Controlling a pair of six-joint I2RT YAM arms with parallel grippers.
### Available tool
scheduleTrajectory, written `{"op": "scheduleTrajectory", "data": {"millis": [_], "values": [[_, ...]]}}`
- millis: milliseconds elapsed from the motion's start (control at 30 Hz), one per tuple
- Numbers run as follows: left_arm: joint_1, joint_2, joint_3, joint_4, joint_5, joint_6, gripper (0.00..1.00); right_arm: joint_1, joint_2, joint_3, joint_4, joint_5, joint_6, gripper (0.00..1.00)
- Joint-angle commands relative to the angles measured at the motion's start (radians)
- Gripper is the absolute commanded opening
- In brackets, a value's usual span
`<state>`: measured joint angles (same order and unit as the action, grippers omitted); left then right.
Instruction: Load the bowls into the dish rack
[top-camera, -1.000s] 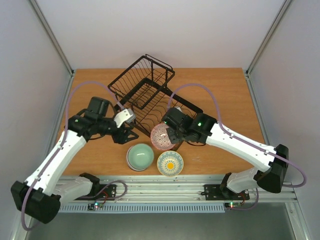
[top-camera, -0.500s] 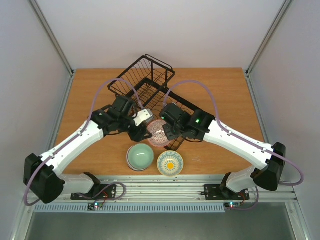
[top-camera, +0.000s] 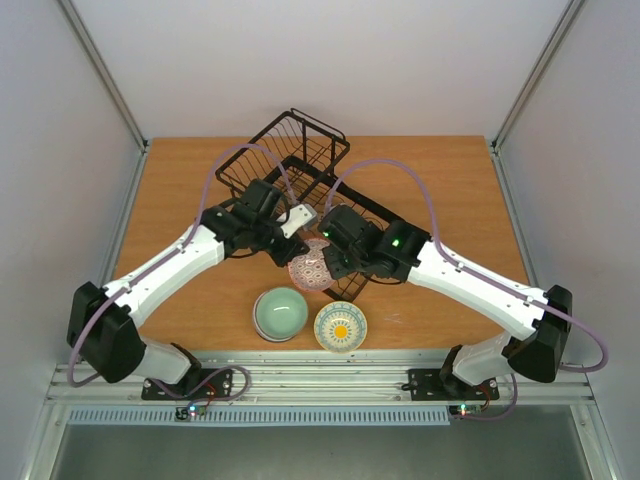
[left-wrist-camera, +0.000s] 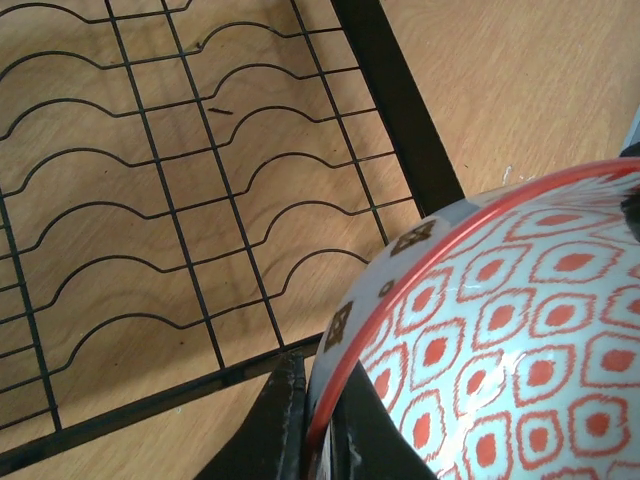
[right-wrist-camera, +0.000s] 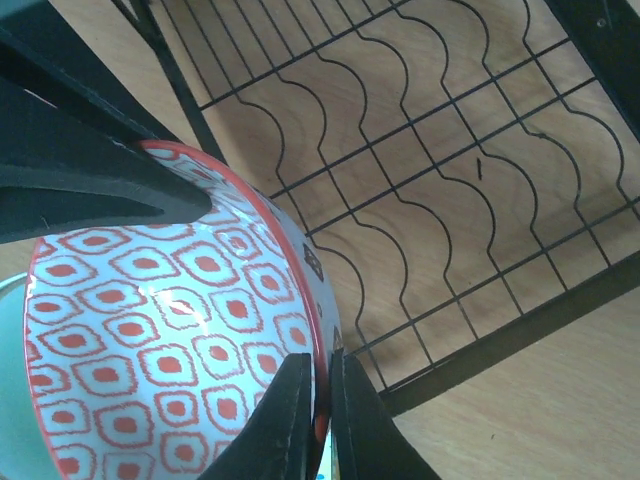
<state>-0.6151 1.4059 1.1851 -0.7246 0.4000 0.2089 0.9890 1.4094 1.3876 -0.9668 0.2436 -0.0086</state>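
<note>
The pink-red patterned bowl (top-camera: 312, 268) hangs tilted over the near corner of the black wire dish rack (top-camera: 298, 172), held from both sides. My left gripper (top-camera: 303, 246) is shut on its rim, the red edge pinched between the two fingers (left-wrist-camera: 272, 420). On the opposite rim, my right gripper (top-camera: 335, 264) is shut too. In the right wrist view the bowl (right-wrist-camera: 150, 330) fills the lower left, and the left gripper's fingers (right-wrist-camera: 90, 190) clamp its far edge. The mint green bowl (top-camera: 280, 312) and the white bowl with a yellow centre (top-camera: 341, 327) sit on the table near the front edge.
The rack's wavy wire floor (left-wrist-camera: 180, 200) and black base frame (left-wrist-camera: 395, 100) lie just under the held bowl, with its raised basket section (top-camera: 310, 140) at the back. Grey walls close in the table on the left and right.
My left arm swung right to the pink-red bowl, and its open jaws shut on the rim. The right arm carried the bowl slightly left.
</note>
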Motion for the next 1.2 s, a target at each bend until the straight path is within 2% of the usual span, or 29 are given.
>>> {"op": "scheduleTrajectory", "data": {"millis": [0, 67, 133, 167, 267, 433, 600, 733, 933, 1067, 1167], "values": [[-0.02, 0.026, 0.022, 0.007, 0.059, 0.047, 0.0, 0.0, -0.037, 0.003, 0.052, 0.028, -0.047, 0.02], [-0.019, 0.025, 0.014, 0.021, 0.055, 0.051, 0.0, -0.001, -0.065, -0.017, 0.063, 0.059, -0.038, 0.13], [-0.02, 0.02, 0.008, 0.036, 0.069, 0.062, 0.0, -0.001, -0.12, -0.066, 0.099, 0.075, -0.022, 0.47], [-0.019, 0.018, 0.007, 0.039, 0.085, 0.064, 0.0, -0.003, -0.16, -0.095, 0.123, 0.078, -0.01, 0.61], [-0.019, 0.014, 0.005, 0.057, 0.141, 0.072, 0.0, -0.007, -0.28, -0.185, 0.193, 0.058, 0.047, 0.97], [-0.019, 0.012, -0.005, 0.138, 0.232, 0.056, 0.01, -0.012, -0.421, -0.299, 0.283, -0.041, 0.148, 0.99], [-0.018, -0.009, -0.072, 0.359, 0.313, -0.033, 0.01, -0.012, -0.441, -0.386, 0.364, -0.116, 0.242, 0.99], [-0.018, -0.01, -0.112, 0.485, 0.357, -0.122, 0.0, -0.013, -0.461, -0.456, 0.429, -0.101, 0.303, 0.99], [0.024, 0.004, -0.175, 0.687, 0.495, -0.3, 0.0, -0.012, -0.574, -0.569, 0.517, -0.048, 0.361, 0.98], [0.06, 0.023, -0.232, 0.891, 0.574, -0.42, 0.0, -0.012, -0.624, -0.624, 0.583, -0.053, 0.363, 0.94], [0.064, 0.036, -0.261, 0.968, 0.606, -0.486, 0.01, -0.012, -0.633, -0.647, 0.64, -0.067, 0.352, 0.9]]}}
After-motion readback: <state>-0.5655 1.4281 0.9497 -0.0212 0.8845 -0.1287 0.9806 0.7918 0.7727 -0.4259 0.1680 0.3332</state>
